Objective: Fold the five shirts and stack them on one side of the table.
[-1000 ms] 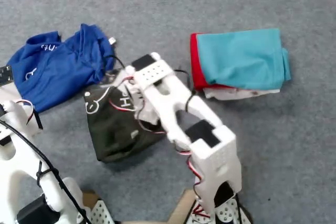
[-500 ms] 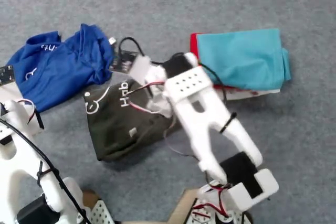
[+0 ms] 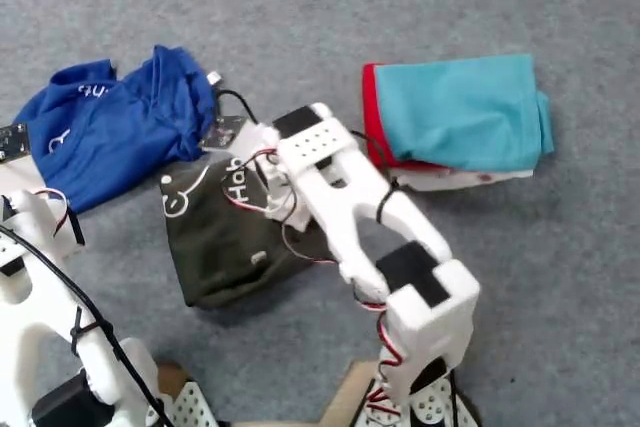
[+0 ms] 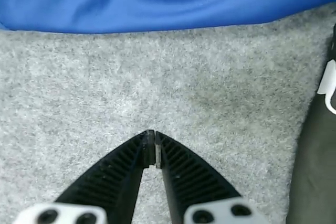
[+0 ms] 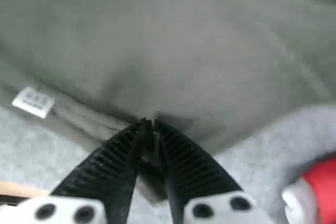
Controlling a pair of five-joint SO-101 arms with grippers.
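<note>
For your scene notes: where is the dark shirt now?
High view: the dark shirt lies left of centre, beside the blue shirt, with the right gripper at its edge.

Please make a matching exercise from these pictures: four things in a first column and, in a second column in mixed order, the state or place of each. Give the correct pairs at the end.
Column one:
1. blue shirt
2. dark shirt
3. teal shirt
4. left gripper

Column two:
A. folded, lying on a red shirt
B. shut, over the bare grey table
C. crumpled, not folded
D. pinched at its edge by the right gripper

Pairs: 1-C, 2-D, 3-A, 4-B
</note>
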